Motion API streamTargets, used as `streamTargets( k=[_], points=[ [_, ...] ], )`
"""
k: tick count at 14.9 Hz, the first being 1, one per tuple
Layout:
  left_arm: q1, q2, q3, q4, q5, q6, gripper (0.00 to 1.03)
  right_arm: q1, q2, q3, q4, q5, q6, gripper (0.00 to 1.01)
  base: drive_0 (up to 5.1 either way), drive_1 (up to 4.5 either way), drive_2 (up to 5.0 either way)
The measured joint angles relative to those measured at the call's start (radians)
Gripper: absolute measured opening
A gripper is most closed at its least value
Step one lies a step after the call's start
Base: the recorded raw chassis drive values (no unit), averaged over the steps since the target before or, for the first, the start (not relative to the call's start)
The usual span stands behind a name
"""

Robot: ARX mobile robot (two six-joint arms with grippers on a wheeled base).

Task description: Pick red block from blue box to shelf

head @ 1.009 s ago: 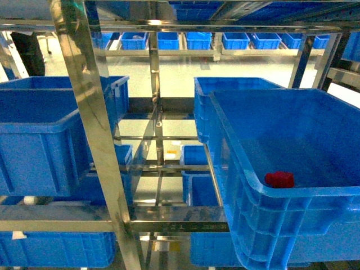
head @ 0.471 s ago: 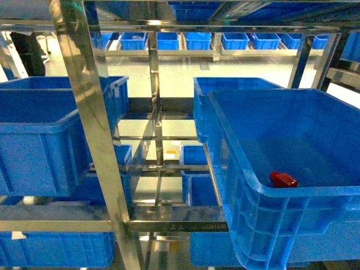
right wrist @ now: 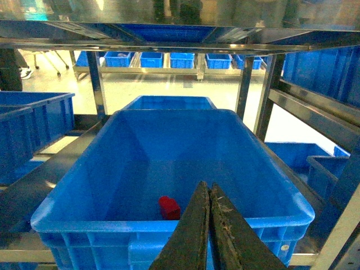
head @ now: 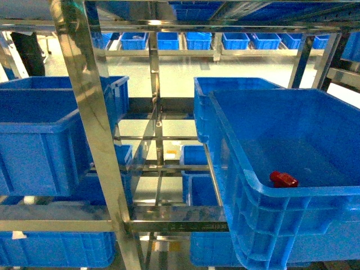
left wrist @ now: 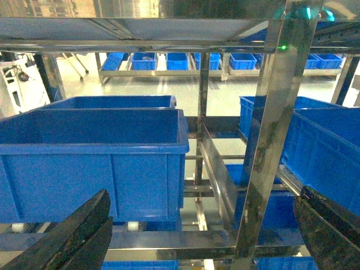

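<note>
Blue box (head: 264, 194): red block (head: 283, 179) shifted slightly.

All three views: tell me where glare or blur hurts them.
Head view: glare streaks the shelf upright, the floor behind is washed out, and the red block is soft-edged. Left wrist view: the left claw's fingers are dark blurs at the bottom corners. Right wrist view: the shut right claw is blurred up close; the block in the box stays sharp.
</note>
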Motion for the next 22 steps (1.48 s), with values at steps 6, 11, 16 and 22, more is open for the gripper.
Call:
streamTargets(
  k=[6, 11, 16, 22],
  points=[
    [0.0, 0.0, 0.0, 0.0, 0.0, 0.0, 0.98, 0.0, -0.166, 0.0, -0.162, 0.0, 0.0, 0.02, 0.0, 0.0, 0.0],
    [0.0, 0.0, 0.0, 0.0, 0.0, 0.0, 0.98, 0.0, -0.287, 0.0, -0.28, 0.0, 0.0, 0.02, 0.0, 0.0, 0.0],
    [0.0, 0.0, 0.0, 0.0, 0.001, 0.0, 0.98, 0.0, -0.487, 0.004, -0.478, -0.002, 0.0, 0.02, 0.0, 0.0, 0.0],
    [0.0, 0.0, 0.0, 0.0, 0.0, 0.0, 0.98, 0.0, -0.488, 0.0, -0.493, -0.003, 0.0, 0.34, 0.0, 0.0, 0.0]
  ],
)
